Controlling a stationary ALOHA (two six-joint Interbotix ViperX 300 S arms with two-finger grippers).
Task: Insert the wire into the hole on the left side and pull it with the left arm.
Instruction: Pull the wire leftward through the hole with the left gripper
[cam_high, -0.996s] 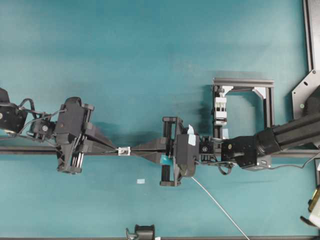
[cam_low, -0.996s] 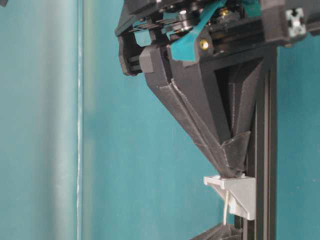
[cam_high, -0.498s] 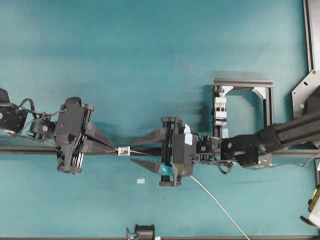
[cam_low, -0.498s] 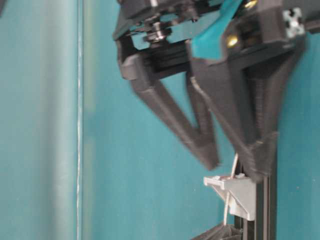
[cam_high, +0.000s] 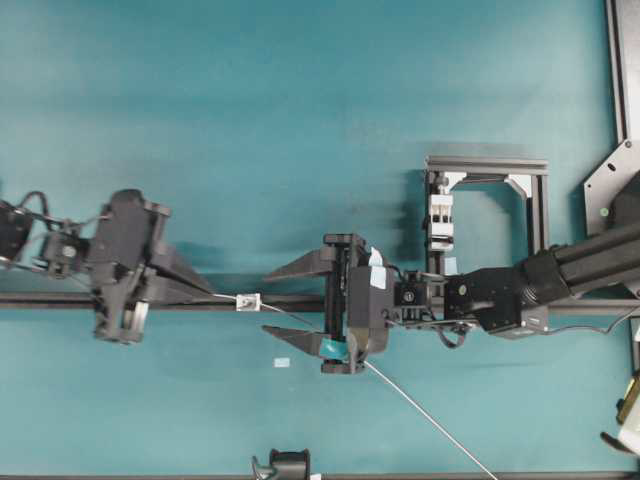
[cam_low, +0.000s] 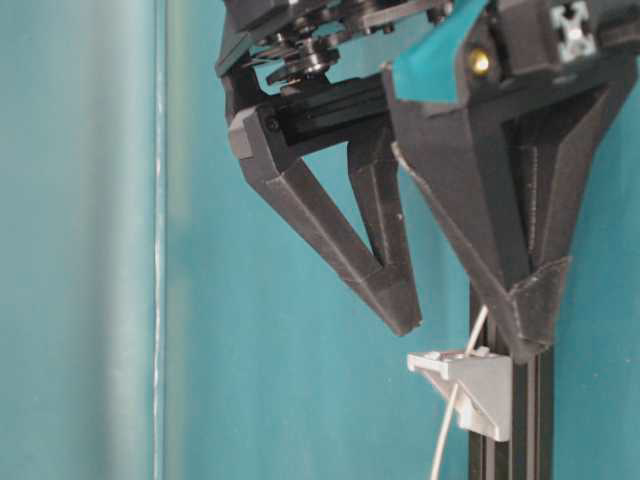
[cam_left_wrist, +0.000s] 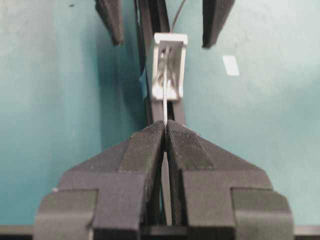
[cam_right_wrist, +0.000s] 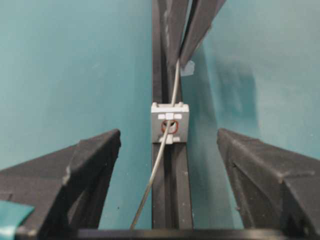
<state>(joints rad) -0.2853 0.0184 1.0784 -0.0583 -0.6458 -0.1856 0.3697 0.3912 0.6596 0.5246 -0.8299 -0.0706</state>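
The thin grey wire runs from the lower right, under my right gripper, through the hole in the small white block on the black rail. My left gripper is shut on the wire's end, a short way left of the block. My right gripper is open just right of the block. Its fingers straddle the rail and the slack wire without touching them. At table level, both open fingertips hang above the block.
The black rail crosses the teal table from left to right. An aluminium frame with a white clamp piece stands behind the right arm. A small white tag lies in front of the rail.
My right gripper has opened and let go of the wire. The left arm has moved left with the wire pinched, drawing more wire through the block.
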